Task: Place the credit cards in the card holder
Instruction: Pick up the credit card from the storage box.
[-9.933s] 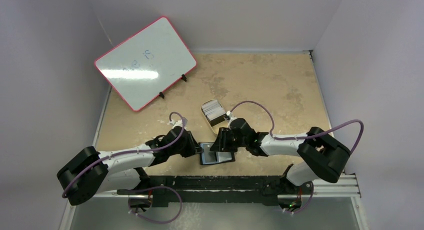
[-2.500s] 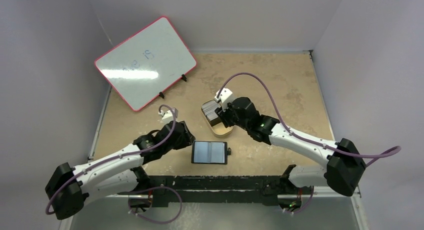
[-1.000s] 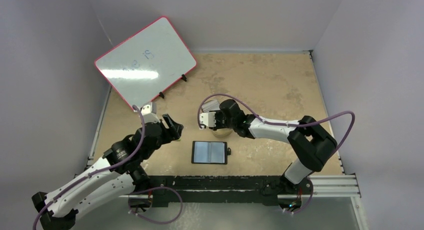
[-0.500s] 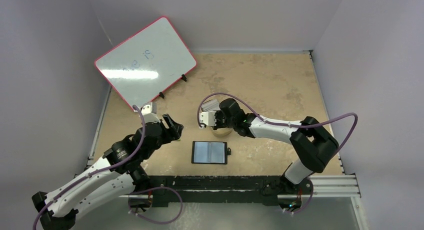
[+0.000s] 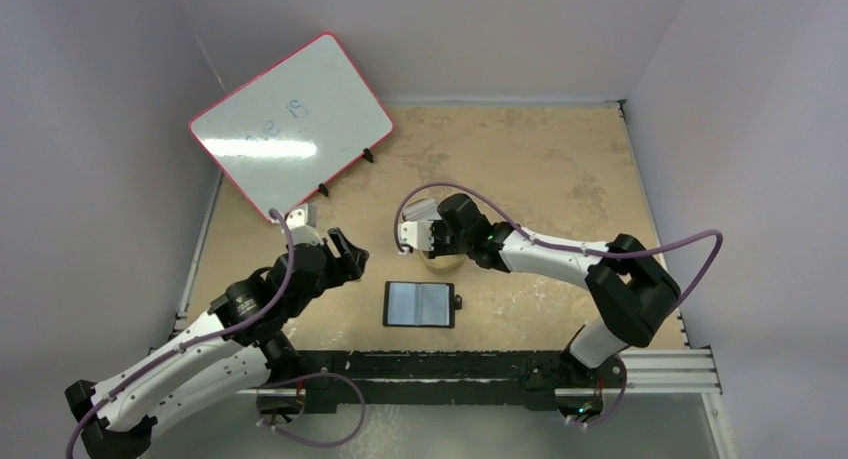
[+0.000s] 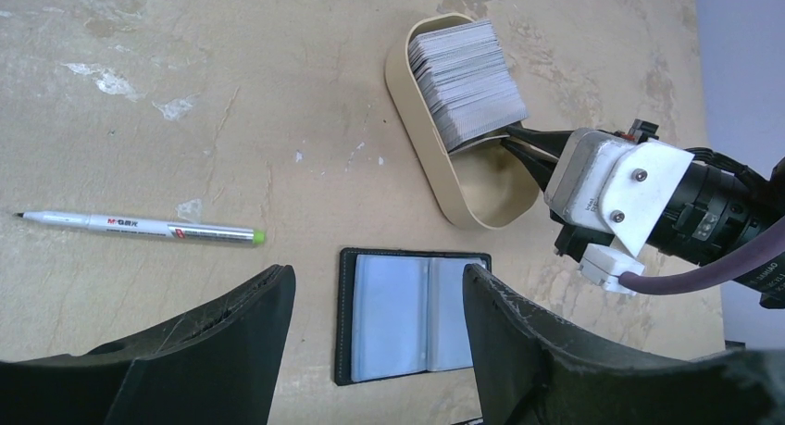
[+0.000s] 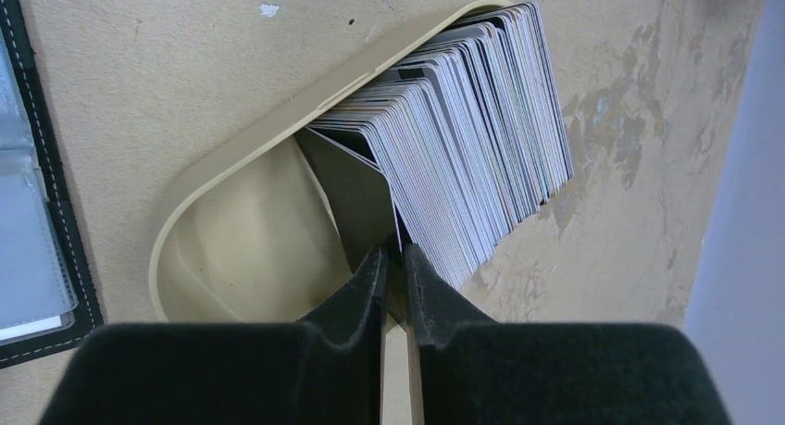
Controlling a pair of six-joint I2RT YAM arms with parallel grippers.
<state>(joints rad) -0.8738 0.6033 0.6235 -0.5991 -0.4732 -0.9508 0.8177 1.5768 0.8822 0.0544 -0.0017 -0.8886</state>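
Note:
The credit cards [image 7: 481, 138] stand on edge as a whitish-grey stack [image 6: 466, 82] in a tan oval tin [image 6: 435, 175]. My right gripper [image 7: 395, 258] reaches into the tin [image 7: 241, 249]. Its jaws are pinched on the top edge of the dark front card [image 7: 356, 203]. In the top view the right gripper [image 5: 437, 247] covers the tin. The card holder [image 5: 419, 304] lies open and flat, bluish-grey inside [image 6: 412, 316], just in front of the tin. My left gripper [image 6: 378, 281] hovers wide open above and left of it [image 5: 352, 256], holding nothing.
A silver pen [image 6: 139, 226] lies on the table left of the card holder. A pink-framed whiteboard [image 5: 290, 124] stands propped at the back left. The card holder's edge [image 7: 28, 212] shows at the left of the right wrist view.
My right gripper's jaws have closed down onto the front card in the tin. Both arms have moved well away from where they were.

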